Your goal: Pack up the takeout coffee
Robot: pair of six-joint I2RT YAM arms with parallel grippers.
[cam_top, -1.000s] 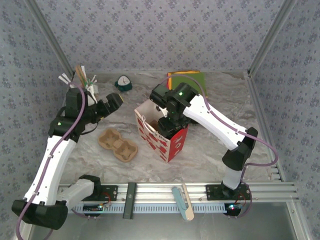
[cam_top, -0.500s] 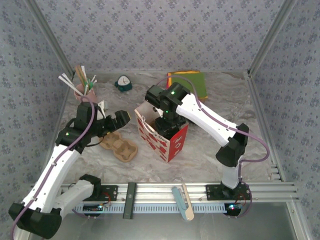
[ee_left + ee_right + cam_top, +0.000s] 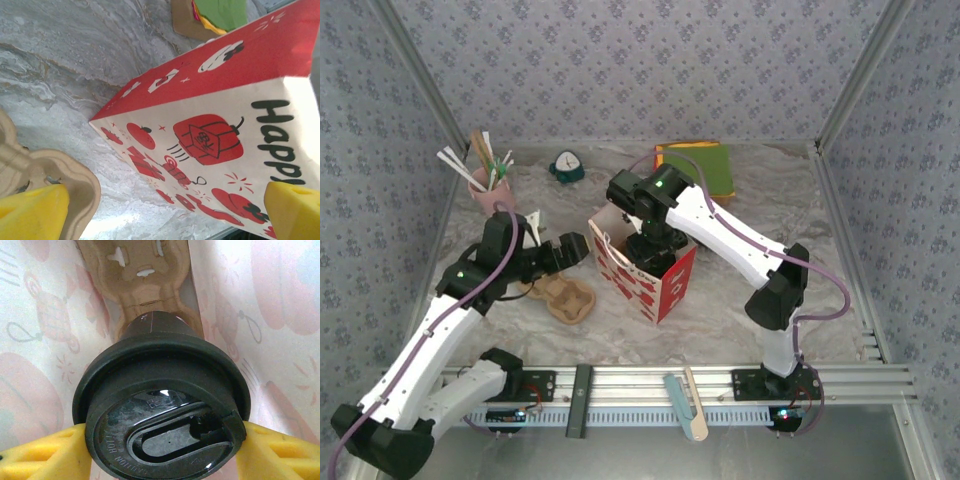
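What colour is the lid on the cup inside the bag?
Black; the lid on the cup shows best in the right wrist view.

Lidded coffee cup (image 3: 150,327) had a dark matt paper wall; its black plastic lid (image 3: 162,410) was slightly glossy and scuffed. Bag (image 3: 215,125) was matt printed paper. Cup carrier (image 3: 50,165) was rough moulded pulp. Worktop (image 3: 60,60) cover was crinkled with a faint sheen.

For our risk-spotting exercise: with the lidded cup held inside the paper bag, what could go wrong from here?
The right gripper pinches the lidded cup at its lid rim, so the lid might pop off. The carrier below looks off-centre; the cup could miss its well. The open left gripper, close beside the paper bag, might nudge it.
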